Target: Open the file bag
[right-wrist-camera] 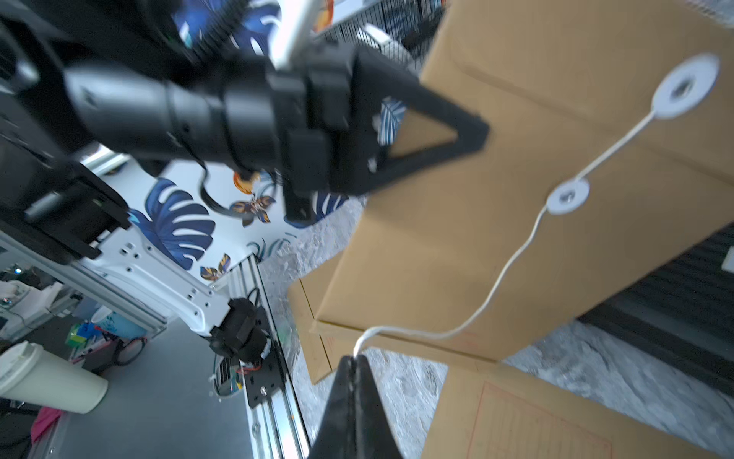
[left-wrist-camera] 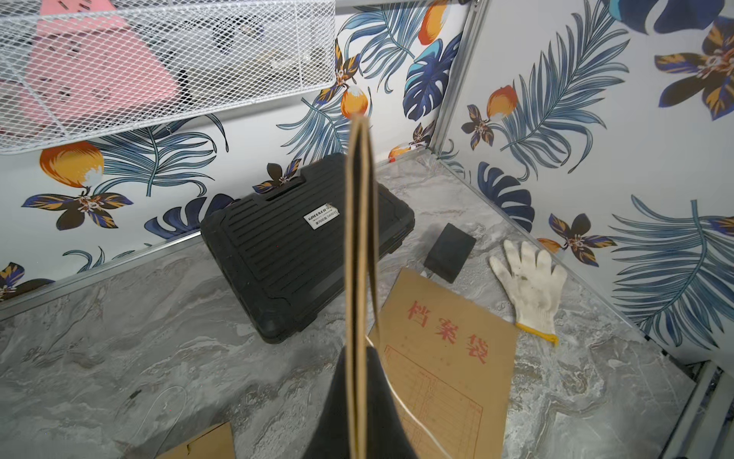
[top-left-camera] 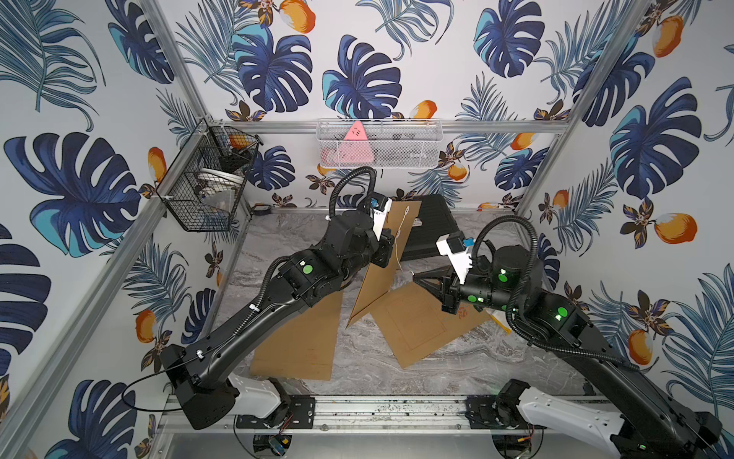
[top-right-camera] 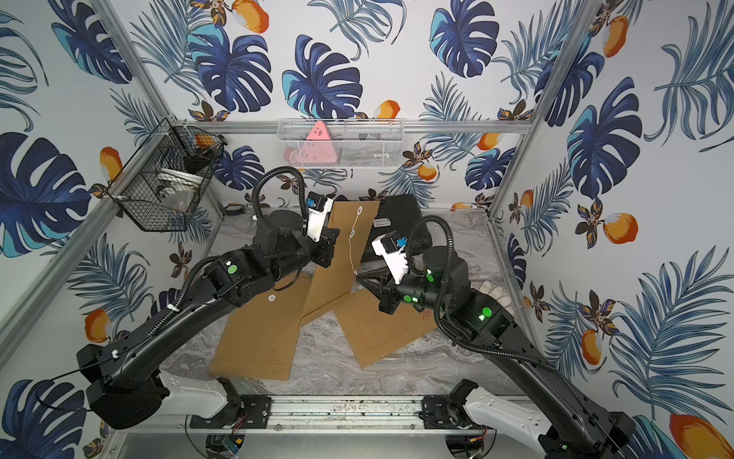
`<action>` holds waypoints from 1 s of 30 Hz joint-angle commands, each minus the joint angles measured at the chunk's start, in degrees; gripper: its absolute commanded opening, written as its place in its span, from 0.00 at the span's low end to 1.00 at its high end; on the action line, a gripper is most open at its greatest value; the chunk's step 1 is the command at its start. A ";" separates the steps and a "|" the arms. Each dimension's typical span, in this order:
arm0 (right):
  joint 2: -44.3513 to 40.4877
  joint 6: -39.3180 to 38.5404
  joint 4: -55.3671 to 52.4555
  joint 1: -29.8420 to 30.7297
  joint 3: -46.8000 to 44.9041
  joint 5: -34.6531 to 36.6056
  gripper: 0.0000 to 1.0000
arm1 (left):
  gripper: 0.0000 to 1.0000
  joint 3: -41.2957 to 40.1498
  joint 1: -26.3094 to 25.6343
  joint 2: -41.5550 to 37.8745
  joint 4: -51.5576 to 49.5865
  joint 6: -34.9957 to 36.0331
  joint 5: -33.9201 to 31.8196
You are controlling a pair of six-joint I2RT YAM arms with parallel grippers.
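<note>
The left fingers (right-wrist-camera: 474, 133) are clamped on one long edge of the file bag (top-left-camera: 377, 286), holding it up on edge above the middle of the worktop (top-left-camera: 397, 377). Its flap end points toward the far edge. Whether its lower corner touches the worktop cannot be told.

A white string (right-wrist-camera: 512, 262) runs from the upper disc (right-wrist-camera: 685, 85) past the lower disc (right-wrist-camera: 568, 196) and down to the right fingers (right-wrist-camera: 351, 369), which are closed tight on its free end, just beside the bag.

Two more brown envelopes lie flat: one (top-left-camera: 298, 341) toward the front left, one (top-left-camera: 417, 326) under the right arm. A black case (top-left-camera: 431, 226) sits at the far edge, and a white glove (left-wrist-camera: 528, 278) lies by the right edge.
</note>
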 commanded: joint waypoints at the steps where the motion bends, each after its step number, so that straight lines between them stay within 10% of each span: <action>1: -0.80 1.41 4.78 0.12 1.49 -1.40 0.00 | 0.00 -0.54 0.09 0.27 0.08 1.80 -0.63; 18: -4.20 1.86 6.81 0.06 2.61 2.17 0.00 | 0.00 -2.39 0.11 0.95 -1.48 2.35 -0.49; 30: 0.65 2.47 -9.68 0.08 13.35 35.13 0.00 | 0.00 -6.32 0.11 -9.55 -3.42 2.26 6.94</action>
